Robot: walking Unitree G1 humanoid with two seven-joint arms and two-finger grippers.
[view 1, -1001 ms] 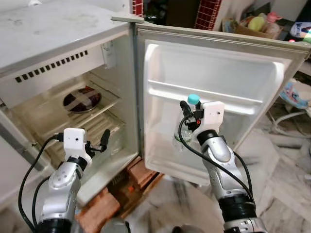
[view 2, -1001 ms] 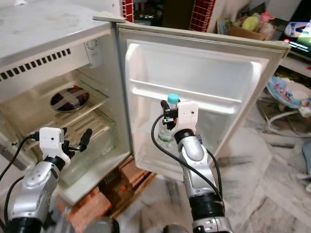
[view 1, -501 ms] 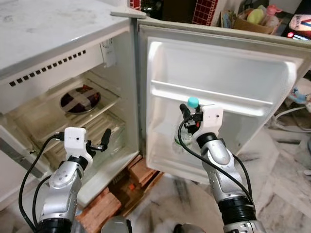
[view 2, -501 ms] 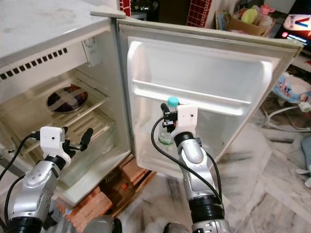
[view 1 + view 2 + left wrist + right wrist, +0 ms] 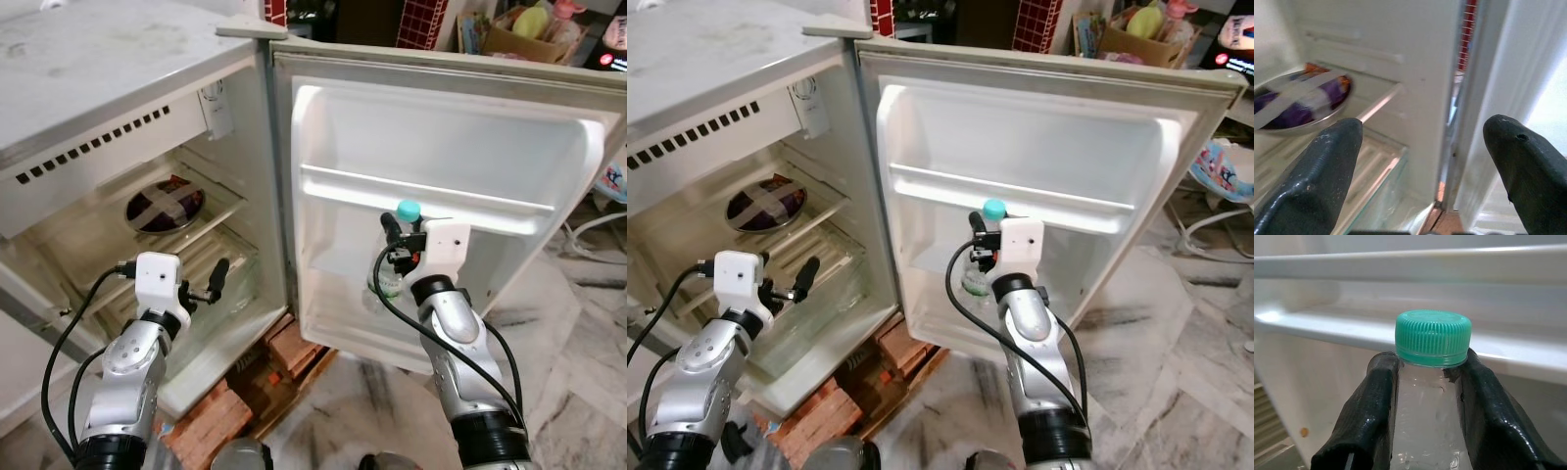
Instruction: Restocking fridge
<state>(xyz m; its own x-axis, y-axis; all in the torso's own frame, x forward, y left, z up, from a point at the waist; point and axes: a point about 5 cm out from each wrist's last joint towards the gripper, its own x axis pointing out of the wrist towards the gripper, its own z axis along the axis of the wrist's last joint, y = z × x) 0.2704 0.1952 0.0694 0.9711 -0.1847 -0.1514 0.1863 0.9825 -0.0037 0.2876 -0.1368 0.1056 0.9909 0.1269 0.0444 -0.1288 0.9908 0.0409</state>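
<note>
Bottle (image 5: 1431,382) w/ teal cap, below door shelf (image 5: 431,194) | L gripper (image 5: 201,284): left of door shelf, jaws wide, empty | R gripper (image 5: 394,257): clamped on bottle neck, edged nearer door shelf since 1 s ago → placement close, not released

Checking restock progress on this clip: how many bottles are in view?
1. A clear bottle with a green cap is gripped at the neck by the right gripper, at the open fridge door's lower shelf. Others may be hidden.
</note>
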